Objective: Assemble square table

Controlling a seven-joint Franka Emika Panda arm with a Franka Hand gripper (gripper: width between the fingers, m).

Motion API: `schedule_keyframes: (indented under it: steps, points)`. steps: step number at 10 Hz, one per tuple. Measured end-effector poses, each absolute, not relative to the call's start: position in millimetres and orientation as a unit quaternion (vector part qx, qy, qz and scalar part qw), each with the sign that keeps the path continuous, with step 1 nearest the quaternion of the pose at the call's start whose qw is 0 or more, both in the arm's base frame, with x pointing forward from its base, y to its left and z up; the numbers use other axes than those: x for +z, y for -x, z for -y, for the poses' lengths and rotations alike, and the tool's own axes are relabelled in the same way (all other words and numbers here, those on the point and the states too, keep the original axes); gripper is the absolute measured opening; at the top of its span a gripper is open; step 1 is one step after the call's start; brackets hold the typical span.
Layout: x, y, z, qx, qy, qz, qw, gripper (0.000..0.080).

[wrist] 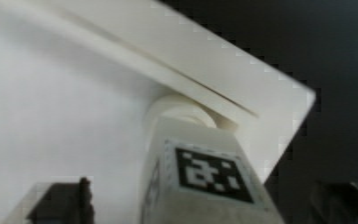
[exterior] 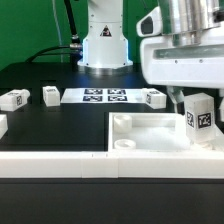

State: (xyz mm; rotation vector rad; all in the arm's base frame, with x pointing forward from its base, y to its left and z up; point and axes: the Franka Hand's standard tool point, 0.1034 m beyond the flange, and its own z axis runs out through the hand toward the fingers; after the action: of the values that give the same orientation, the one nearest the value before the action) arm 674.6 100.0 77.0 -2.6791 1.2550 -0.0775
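The square table's white tray-like top (exterior: 150, 128) lies upside down at the exterior view's right, against the front wall. A tagged white leg (exterior: 200, 117) stands upright in its near right corner. My gripper (exterior: 197, 100) is straight above, its fingers down either side of the leg. In the wrist view the leg (wrist: 202, 160) rises from the top's corner (wrist: 69, 110), and the dark fingers (wrist: 60, 200) stand away from it with a gap on each side. The gripper (wrist: 202, 205) is open and holds nothing.
Three loose tagged legs (exterior: 15, 98) (exterior: 51, 95) (exterior: 154, 97) lie along the back of the black table. Between them lies the marker board (exterior: 104, 96). A long white border wall (exterior: 60, 160) runs across the front. The robot base (exterior: 103, 45) stands behind.
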Motion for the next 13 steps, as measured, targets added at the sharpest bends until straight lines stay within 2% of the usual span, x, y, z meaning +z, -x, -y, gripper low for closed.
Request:
schedule_keyframes:
  steps: [1, 3, 5, 8, 9, 10, 11, 12, 13]
  points:
    - [80.4, -673.0, -105.7, -0.029, 0.934, -0.348, 0.074, 0.064]
    - [79.3, -673.3, -105.3, -0.034, 0.955, -0.284, 0.073, 0.0648]
    - [80.6, -673.4, -105.9, -0.047, 0.987, -0.141, 0.057, 0.0649]
    - [81.3, -677.5, -89.4, -0.059, 0.997, 0.024, 0.047, 0.0649]
    - [81.2, -677.1, -91.3, -0.058, 0.997, 0.028, 0.047, 0.0528]
    - [81.2, -677.1, -91.8, -0.058, 0.997, 0.022, 0.048, 0.0528]
    - [81.1, -677.1, -91.7, -0.058, 0.997, 0.017, 0.048, 0.0389]
    - [81.2, -677.1, -92.0, -0.057, 0.997, 0.003, 0.049, 0.0291]
    - [81.1, -677.0, -92.4, -0.055, 0.996, -0.035, 0.052, 0.0291]
